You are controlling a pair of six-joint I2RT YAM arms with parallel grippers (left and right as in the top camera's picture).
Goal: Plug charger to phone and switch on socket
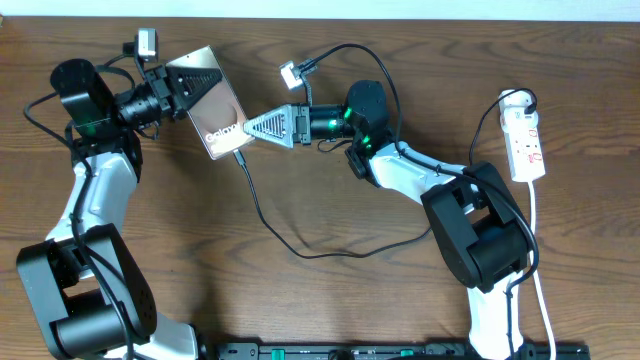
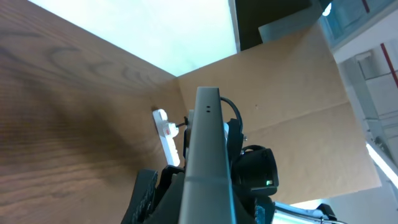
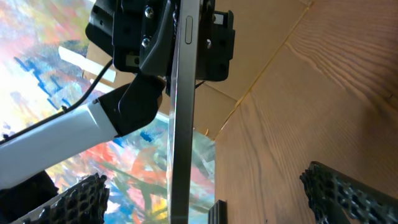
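The phone is held off the table, tilted, with its shiny face and white lettering up. My left gripper is shut on its upper end; in the left wrist view the phone stands edge-on between the jaws. My right gripper is open at the phone's lower end, its fingers wide apart on either side of the phone's edge. The charger's black plug tip is at that lower end; I cannot tell if it is seated. The charger's cable loops across the table. The socket lies at the far right.
The socket's white cord runs down the right side past the right arm's base. A black plug sits in the socket's top end. The socket also shows in the left wrist view. A cardboard wall stands at each side of the table.
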